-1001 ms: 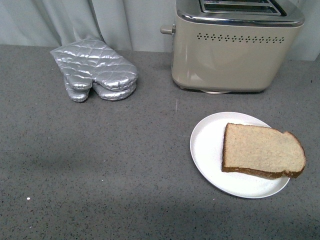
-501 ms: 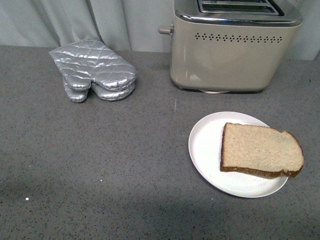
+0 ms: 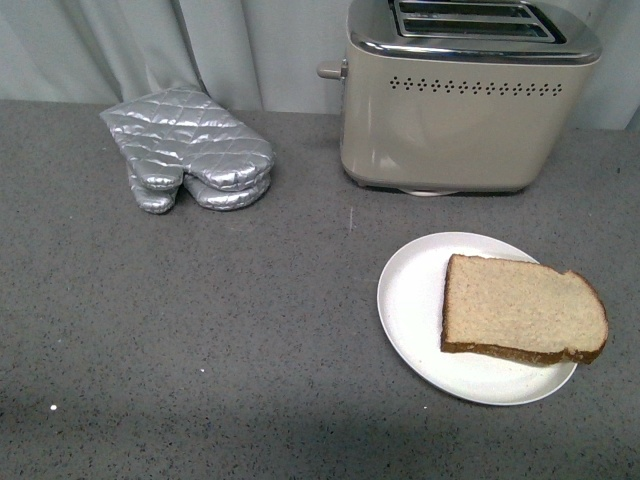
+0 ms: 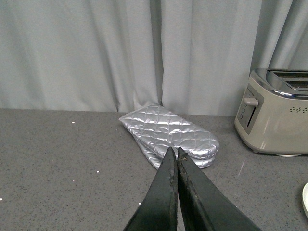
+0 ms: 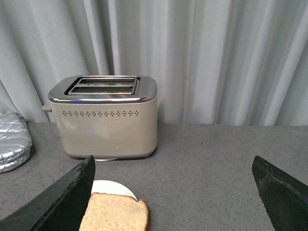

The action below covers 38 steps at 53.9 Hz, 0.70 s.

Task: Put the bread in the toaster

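Tan bread (image 3: 523, 318) on plate (image 3: 410, 300) | left fingers (image 4: 166, 197) pressed together | right fingers (image 5: 57, 207) spread wide, empty

Grey counter (image 3: 200, 330) bears toaster (image 3: 450, 120), plate (image 3: 415, 300), perhaps two mitts (image 3: 190, 150).

toaster (image 3: 470, 110) and bread (image 3: 520, 318) now sit lower in view.

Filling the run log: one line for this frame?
bread: flat on plate | toaster: behind plate | left end effector: shut | right end effector: open
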Tool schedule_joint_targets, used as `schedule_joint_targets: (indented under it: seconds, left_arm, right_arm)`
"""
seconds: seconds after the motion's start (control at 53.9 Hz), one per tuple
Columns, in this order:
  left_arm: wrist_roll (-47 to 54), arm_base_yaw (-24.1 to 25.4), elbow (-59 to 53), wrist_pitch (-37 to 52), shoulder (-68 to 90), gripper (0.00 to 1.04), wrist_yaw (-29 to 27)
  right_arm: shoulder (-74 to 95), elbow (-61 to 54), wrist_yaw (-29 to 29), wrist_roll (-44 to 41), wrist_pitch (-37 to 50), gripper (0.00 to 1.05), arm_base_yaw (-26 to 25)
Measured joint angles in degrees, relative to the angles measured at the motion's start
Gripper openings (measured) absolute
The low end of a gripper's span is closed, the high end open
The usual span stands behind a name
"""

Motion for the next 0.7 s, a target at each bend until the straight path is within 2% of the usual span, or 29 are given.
schedule_joint_targets:
  seconds: [0.705]
  left_arm:
    - [0.0, 0.04, -0.02, -14.97, -15.54, 0.04, -0.02]
  right_arm:
    - [0.0, 0.0, 0.0, 0.0, 0.0, 0.95, 0.0]
